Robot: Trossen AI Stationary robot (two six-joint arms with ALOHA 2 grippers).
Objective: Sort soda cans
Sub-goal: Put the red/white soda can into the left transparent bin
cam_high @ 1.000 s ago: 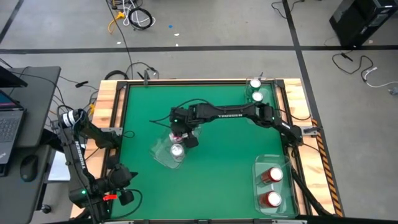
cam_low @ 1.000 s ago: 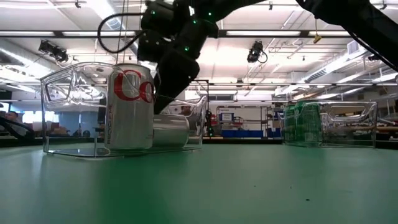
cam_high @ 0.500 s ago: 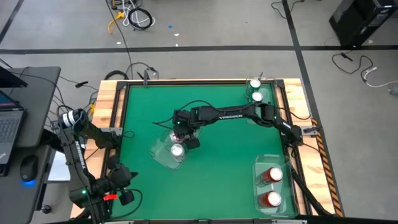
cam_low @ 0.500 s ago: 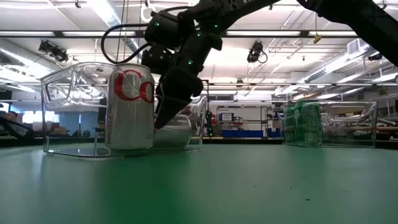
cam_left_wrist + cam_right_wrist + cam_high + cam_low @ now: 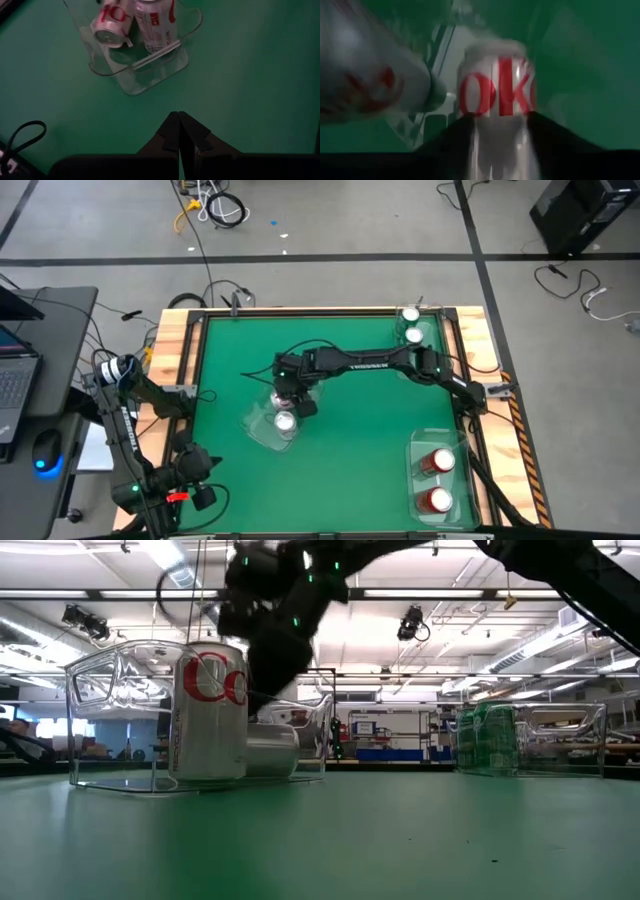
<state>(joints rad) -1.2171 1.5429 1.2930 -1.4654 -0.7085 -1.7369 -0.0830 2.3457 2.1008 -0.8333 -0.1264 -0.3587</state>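
Observation:
A clear tray left of the table's middle holds two silver cans. One silver can stands upright on its base. The other silver can lies on its side on the tray floor behind it. My right gripper hangs slanting down just above the lying can, with its fingers apart and narrower than the can. In the high view that gripper covers the lying can. My left gripper waits shut over the near left corner, pointing at the tray. My right gripper comes at the lying silver can from above, slanting down, with one finger on each side of the can's upper curve. Blur hides the place, so I cannot tell whether the fingers touch it. The can rests on the tray floor.
A clear tray with two green cans stands at the far right corner. Another tray with two red cans lies at the near right. A raised black frame rims the green mat. Open mat lies between the trays.
My right gripper has dipped toward the lying silver can and then come back up to about its earlier height. Both silver cans stay where they were in the tray.

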